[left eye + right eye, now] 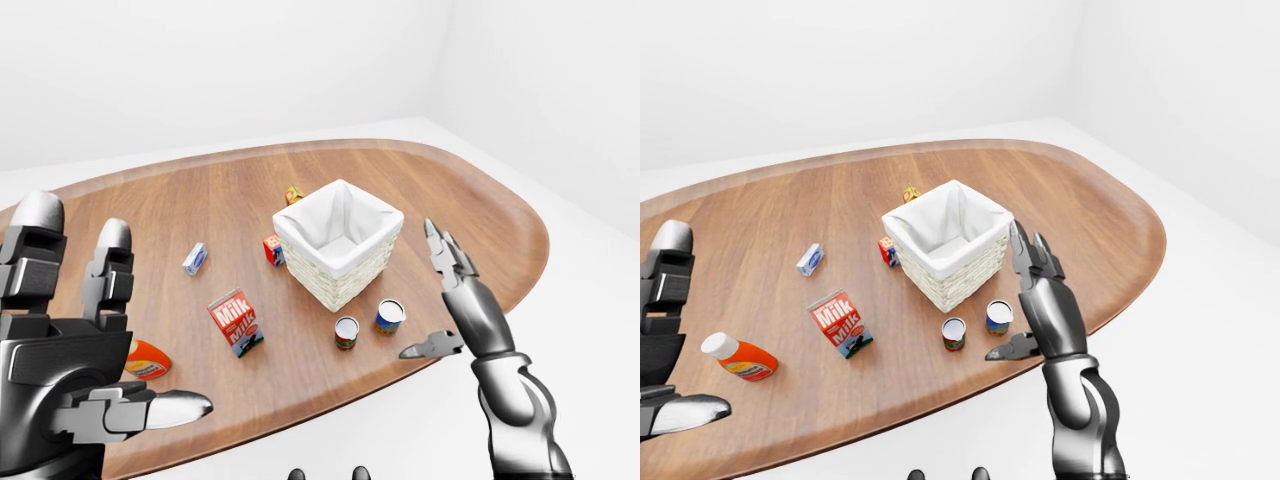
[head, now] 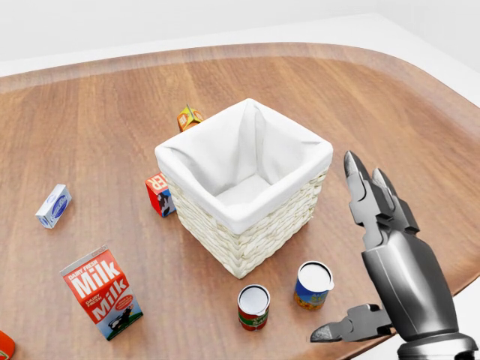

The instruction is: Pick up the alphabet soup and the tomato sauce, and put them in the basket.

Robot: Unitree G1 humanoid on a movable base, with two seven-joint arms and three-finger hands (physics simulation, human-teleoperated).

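A rounded brown wooden desk (image 2: 90, 112) carries two upright cans, one basket and five other small items. The square white wicker basket with a white cloth lining (image 2: 244, 184) sits near the middle of the head view, its opening facing up. Below it in that view stand the two cans, side by side and a little apart. The left one is a red-labelled can with a silver top (image 2: 253, 307). The right one is a blue-and-yellow-labelled can with a white top (image 2: 312, 285). Both stand with their long axes vertical, lids up. Their labels are too small to tell which is the soup and which is the sauce.

One red and white milk carton (image 2: 101, 292) stands upright at the lower left. One small blue and white box (image 2: 53, 205) lies further up at the left. One red box (image 2: 160, 193) touches the basket's left side, and one orange box (image 2: 188, 118) sits just above the basket. One orange bottle with a white cap (image 1: 738, 356) stands upright.

The grey metal right hand (image 2: 367, 247) hovers just right of the cans, fingers spread and holding nothing. The left hand (image 1: 85, 345) is raised at the left-eye view's left edge, fingers apart and empty.
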